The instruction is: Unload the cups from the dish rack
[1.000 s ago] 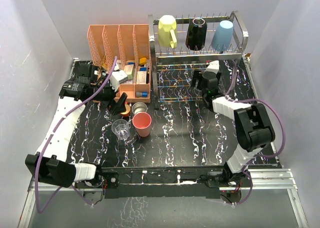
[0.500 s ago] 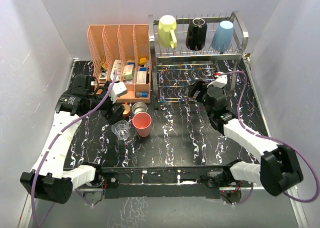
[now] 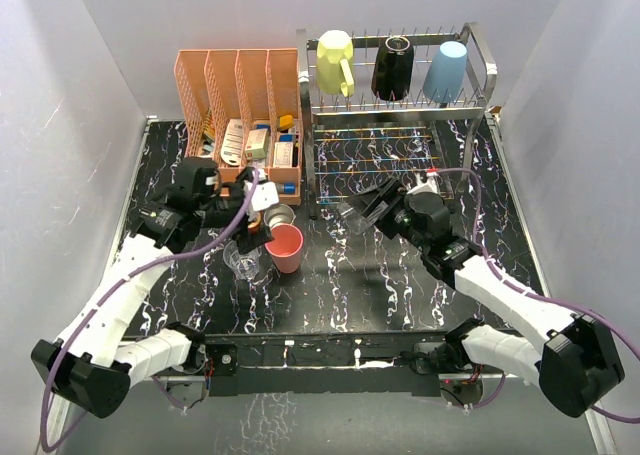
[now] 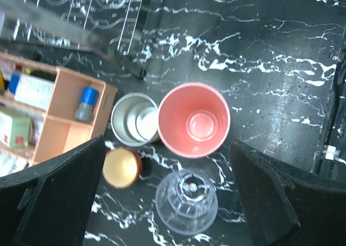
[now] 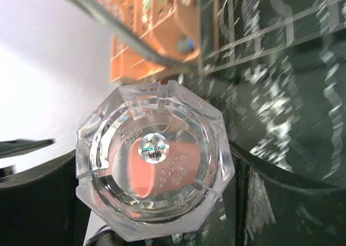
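Observation:
The chrome dish rack [image 3: 481,59] stands at the back right. Its top tier holds a pale yellow mug [image 3: 335,61], a black mug [image 3: 392,67] and a light blue tumbler [image 3: 445,71]. My right gripper [image 3: 368,211] is shut on a clear glass [image 5: 154,165], held in the air in front of the rack's lower tier. On the table stand a pink tumbler [image 4: 194,120], a steel cup [image 4: 135,126], a small orange-red cup [image 4: 122,167] and a second clear glass [image 4: 186,201]. My left gripper [image 4: 167,154] hangs open and empty above these cups.
A peach slotted organizer [image 3: 240,85] with small bottles and boxes stands left of the rack, close behind the cups on the table. The rack's lower tier wires [image 3: 380,145] show nothing on them. White walls close in the table on three sides.
My right gripper has drawn back from the rack's lower tier, leftward and toward me, with the clear glass. My left gripper has swung from beside the organizer to above the cups on the table.

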### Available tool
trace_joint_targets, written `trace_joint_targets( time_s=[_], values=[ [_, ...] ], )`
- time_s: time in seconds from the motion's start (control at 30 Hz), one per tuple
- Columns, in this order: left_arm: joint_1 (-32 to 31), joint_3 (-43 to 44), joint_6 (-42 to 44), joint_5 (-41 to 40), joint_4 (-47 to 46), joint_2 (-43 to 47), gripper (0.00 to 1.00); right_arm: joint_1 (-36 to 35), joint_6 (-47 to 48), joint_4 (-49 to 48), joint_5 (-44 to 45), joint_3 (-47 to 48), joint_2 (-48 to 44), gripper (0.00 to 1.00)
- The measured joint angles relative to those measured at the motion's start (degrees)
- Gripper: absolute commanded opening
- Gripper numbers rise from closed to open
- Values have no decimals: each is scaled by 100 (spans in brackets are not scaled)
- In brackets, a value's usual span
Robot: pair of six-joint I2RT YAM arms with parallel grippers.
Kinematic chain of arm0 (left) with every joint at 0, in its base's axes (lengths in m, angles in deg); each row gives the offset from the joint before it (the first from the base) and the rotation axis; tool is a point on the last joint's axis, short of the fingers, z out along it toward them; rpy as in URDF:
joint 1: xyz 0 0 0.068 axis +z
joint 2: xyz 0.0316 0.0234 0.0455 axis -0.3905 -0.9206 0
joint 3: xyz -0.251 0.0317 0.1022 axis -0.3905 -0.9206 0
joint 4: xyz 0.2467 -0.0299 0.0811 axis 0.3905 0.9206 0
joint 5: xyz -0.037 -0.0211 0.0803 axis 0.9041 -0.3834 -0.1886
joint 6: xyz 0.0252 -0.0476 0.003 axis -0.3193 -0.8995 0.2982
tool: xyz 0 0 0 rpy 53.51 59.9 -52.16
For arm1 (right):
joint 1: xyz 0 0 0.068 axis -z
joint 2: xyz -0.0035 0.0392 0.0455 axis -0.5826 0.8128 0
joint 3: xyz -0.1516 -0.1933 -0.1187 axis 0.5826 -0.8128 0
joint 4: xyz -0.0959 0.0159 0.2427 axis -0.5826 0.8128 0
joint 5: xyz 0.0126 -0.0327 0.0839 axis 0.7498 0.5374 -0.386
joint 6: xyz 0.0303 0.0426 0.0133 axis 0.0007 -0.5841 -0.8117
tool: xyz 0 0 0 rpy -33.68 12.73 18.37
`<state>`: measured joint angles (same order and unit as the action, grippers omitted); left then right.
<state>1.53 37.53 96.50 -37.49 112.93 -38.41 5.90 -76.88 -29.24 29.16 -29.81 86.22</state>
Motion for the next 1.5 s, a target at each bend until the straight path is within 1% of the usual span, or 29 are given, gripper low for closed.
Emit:
trace_joint_targets(
  time_s=[0.1, 0.23, 0.37, 0.47, 0.63, 0.83, 0.93, 1.0, 1.1, 1.13, 1.17, 1.2, 1.27, 1.3, 1.4, 1.5],
  values=[
    [-560, -85, 17, -179, -365, -9, 93, -175, -778, -105, -426, -87, 7, 38],
    [-1154, -203, 33, -424, -938, -50, 91, -280, -1895, -708, -966, -297, 35, 37],
    [-1491, -503, -55, -647, -1641, -50, 88, -293, -2894, -1478, -1327, -623, 177, 37],
    [-1631, -763, -275, -804, -2197, -48, 86, -361, -3462, -1792, -1462, -776, 306, 37],
    [-1742, -844, -1056, -994, -2872, -114, 77, -575, -4070, -2363, -1515, -802, 387, 37],
    [-1751, -776, -2033, -1049, -3202, -350, 58, -828, -4468, -2887, -1508, -802, 494, 37],
    [-1757, -680, -2398, -1051, -3198, -417, 43, -988, -4610, -3042, -1462, -802, 579, 38],
    [-1757, -612, -2616, -1056, -3222, -431, 32, -1084, -4669, -3130, -1423, -802, 623, 40],
    [-1766, -555, -2879, -1025, -3211, -431, 10, -1169, -4774, -3327, -1307, -798, 691, 51],
    [-1770, -538, -2920, -1032, -3191, -442, 3, -1169, -4791, -3373, -1290, -798, 717, 57],
    [-1773, -527, -2911, -1047, -3185, -452, 0, -1178, -4846, -3401, -1279, -798, 732, 64],
    [-1762, -503, -2815, -1019, -3163, -472, 0, -1180, -4964, -3403, -1259, -798, 739, 72],
    [-1759, -468, -2710, -1036, -3106, -516, 0, -1182, -5119, -3348, -1228, -798, 741, 96],
    [-1759, -450, -2675, -1040, -3064, -542, 0, -1185, -5158, -3316, -1204, -798, 739, 98],
    [-1777, -376, -2839, -1060, -2883, -671, 0, -1215, -4868, -3169, -1012, -809, 616, 98],
    [-1777, -210, -2927, -1139, -2717, -863, 0, -1196, -4588, -2651, -846, -931, 164, 98]
  ],
)
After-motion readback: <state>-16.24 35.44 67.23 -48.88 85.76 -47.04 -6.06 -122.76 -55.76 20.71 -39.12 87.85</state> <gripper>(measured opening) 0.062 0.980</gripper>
